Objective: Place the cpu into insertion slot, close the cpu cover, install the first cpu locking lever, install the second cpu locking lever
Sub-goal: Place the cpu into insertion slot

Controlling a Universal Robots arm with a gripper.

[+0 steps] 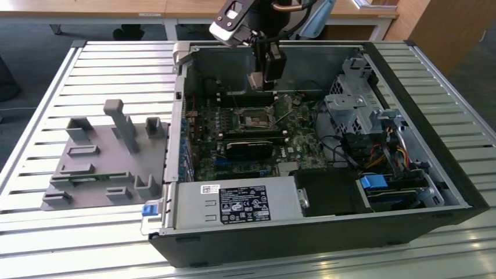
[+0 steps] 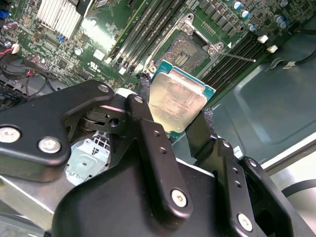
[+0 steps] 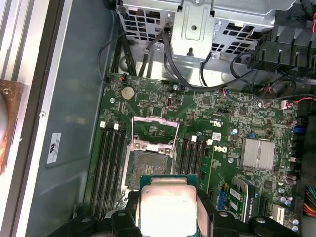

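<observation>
My gripper (image 1: pixel 263 81) hangs inside the open computer case, shut on the cpu (image 1: pixel 255 81). In both wrist views the cpu (image 2: pixel 177 102) (image 3: pixel 168 205) shows its silvery top, pinched at two opposite edges by the black fingers (image 2: pixel 143 91). The insertion slot (image 1: pixel 256 118) (image 2: pixel 186 52) (image 3: pixel 147 165) lies open on the green board, a short way below and ahead of the cpu, with its dark centre bare. The cpu cover (image 3: pixel 155 130) is swung up off the slot, its cut-out middle showing the board behind.
Long black memory slots (image 3: pixel 111 163) flank the socket on both sides. A grey power supply box (image 1: pixel 232 203) sits at the case's near edge, a drive cage (image 1: pixel 356 110) with cables at the exterior view's right, and a grey fixture (image 1: pixel 108 157) outside the case at its left.
</observation>
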